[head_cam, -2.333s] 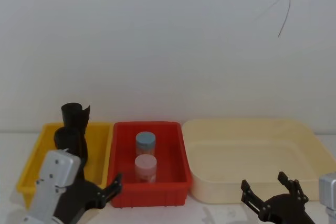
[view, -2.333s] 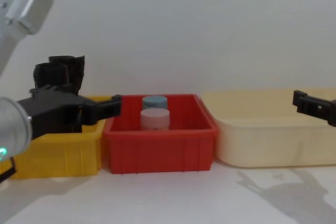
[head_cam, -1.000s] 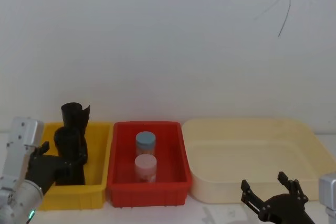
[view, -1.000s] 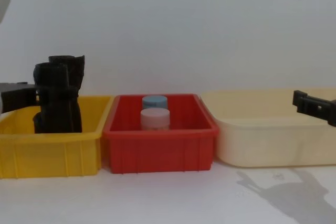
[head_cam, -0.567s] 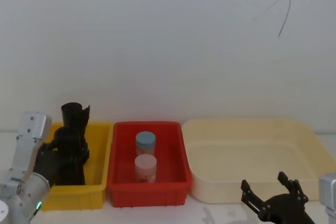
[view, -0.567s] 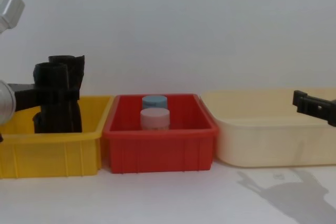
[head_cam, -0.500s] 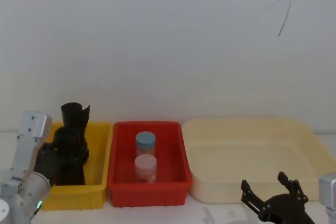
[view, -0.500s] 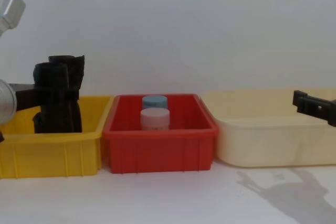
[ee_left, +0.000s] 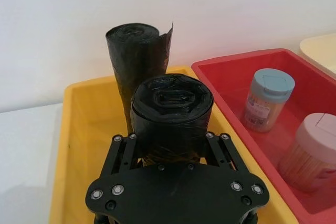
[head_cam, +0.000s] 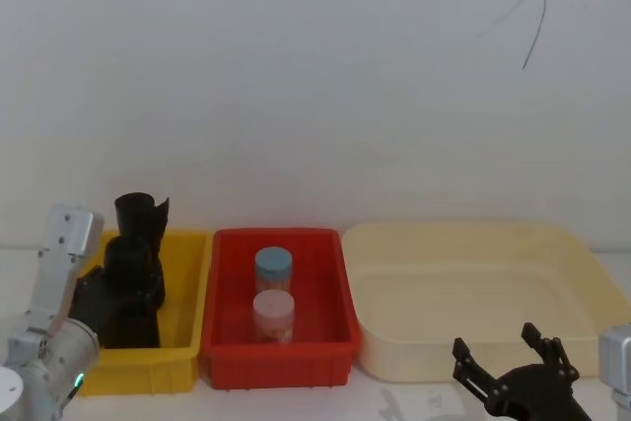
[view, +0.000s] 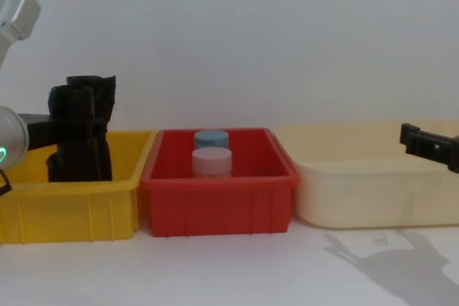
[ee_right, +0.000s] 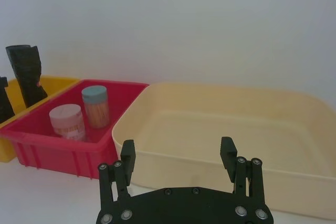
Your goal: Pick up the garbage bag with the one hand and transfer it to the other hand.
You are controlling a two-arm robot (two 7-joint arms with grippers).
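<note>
Swung over to the yellow plastic bin, left hand brackets the stubby black film garbage bag roll.
Grip: cannot tell; right hand waits wide open, empty, for the handover.

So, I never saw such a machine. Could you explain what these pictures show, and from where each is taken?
This is a robot with two arms. One picture looks down from its head, one looks forward from its chest, and one comes from each wrist. On the table stand a yellow bin, a red bin holding two jars, and a cream tray. The yellow bin holds two black rolls: the short garbage bag and a taller roll behind it. The left gripper is at the garbage bag, which stands in the bin. The right gripper hovers before the cream tray, jaws open, holding nothing.
</note>
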